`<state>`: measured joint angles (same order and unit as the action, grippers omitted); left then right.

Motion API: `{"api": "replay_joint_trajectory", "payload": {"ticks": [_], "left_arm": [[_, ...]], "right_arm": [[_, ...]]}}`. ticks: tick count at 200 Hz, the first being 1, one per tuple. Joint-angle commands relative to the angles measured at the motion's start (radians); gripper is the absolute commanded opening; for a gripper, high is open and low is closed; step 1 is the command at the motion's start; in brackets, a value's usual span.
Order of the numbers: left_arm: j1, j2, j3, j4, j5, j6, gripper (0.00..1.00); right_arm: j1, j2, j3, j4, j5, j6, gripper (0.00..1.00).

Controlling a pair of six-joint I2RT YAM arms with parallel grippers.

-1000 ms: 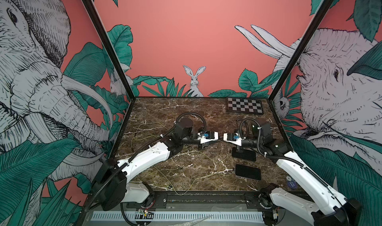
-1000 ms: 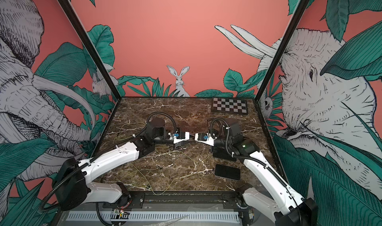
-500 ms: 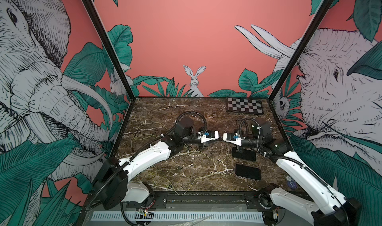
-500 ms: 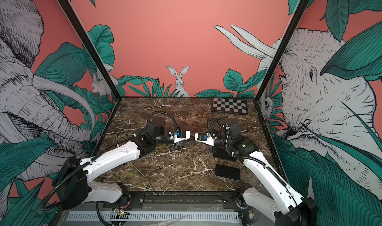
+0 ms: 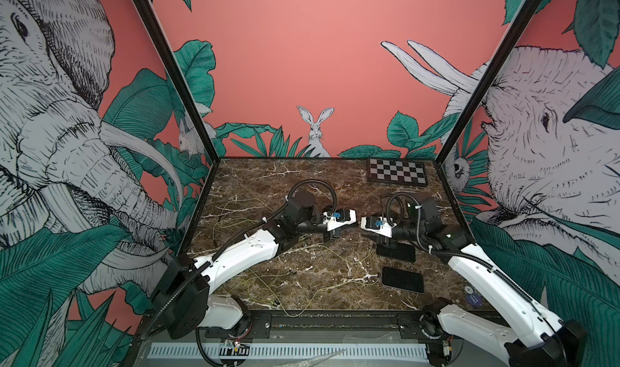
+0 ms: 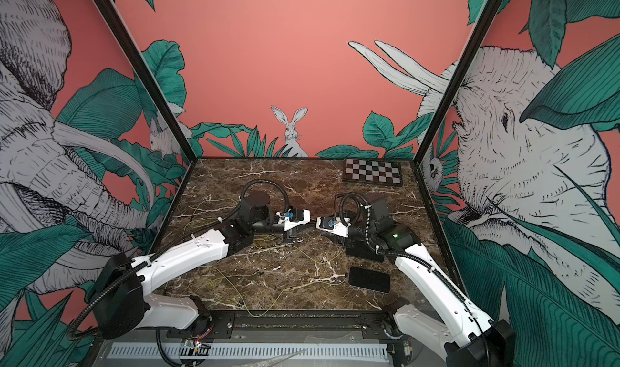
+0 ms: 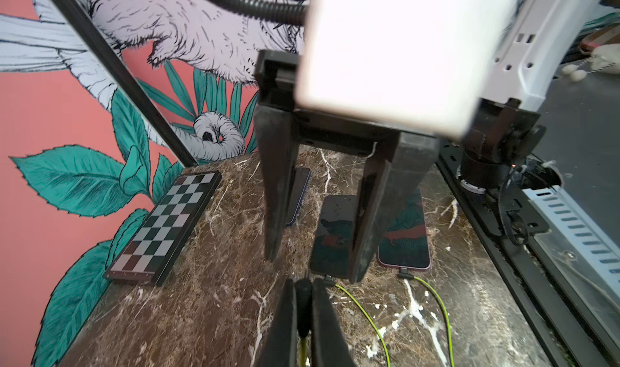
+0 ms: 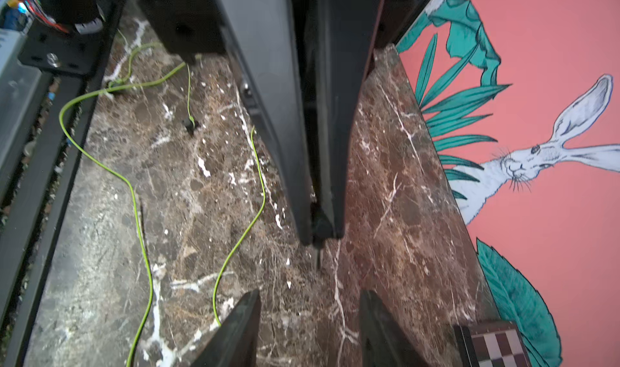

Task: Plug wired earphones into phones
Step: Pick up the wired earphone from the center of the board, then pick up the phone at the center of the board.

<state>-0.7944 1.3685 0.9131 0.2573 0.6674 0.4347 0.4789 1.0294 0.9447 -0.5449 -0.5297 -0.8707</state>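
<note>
left gripper (image 7: 304,285) clamps earphone plug (image 7: 304,303); right gripper (image 7: 316,268) half open.

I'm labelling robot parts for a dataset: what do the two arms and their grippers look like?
The left arm and right arm have white shells with black joints. A ribbed black cable loops over each wrist. The left gripper and right gripper each have a white housing and two long, tapered black fingers.
</note>
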Motion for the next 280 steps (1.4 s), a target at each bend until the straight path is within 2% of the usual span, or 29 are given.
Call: {"api": "replay_joint_trajectory", "payload": {"ticks": [1,23,45,79,126,151,174,280], "left_arm": [[0.070,0.038,-0.021,0.071,-0.026,-0.187,0.00],[0.161,0.084,0.006,0.097,-0.017,-0.387,0.00],[0.208,0.101,0.014,0.100,0.018,-0.465,0.00],[0.217,0.079,0.021,0.039,0.021,-0.440,0.00],[0.218,0.054,0.032,-0.002,0.038,-0.424,0.00],[0.216,0.050,0.039,-0.002,0.063,-0.447,0.00],[0.217,0.053,0.044,0.009,0.081,-0.470,0.00],[0.216,0.021,0.051,-0.030,0.072,-0.413,0.00]], "right_arm": [[0.001,0.057,0.060,-0.188,0.212,-0.076,0.55],[-0.033,0.153,0.115,-0.291,0.336,-0.097,0.59],[-0.124,0.264,0.158,-0.347,0.367,-0.113,0.64],[-0.233,0.414,0.201,-0.376,0.442,-0.167,0.79],[-0.346,0.610,0.278,-0.384,0.486,-0.253,0.92],[-0.405,0.693,0.342,-0.383,0.502,-0.299,0.95],[-0.441,0.765,0.398,-0.416,0.570,-0.359,0.97],[-0.508,0.937,0.495,-0.476,0.545,-0.386,0.99]]}}
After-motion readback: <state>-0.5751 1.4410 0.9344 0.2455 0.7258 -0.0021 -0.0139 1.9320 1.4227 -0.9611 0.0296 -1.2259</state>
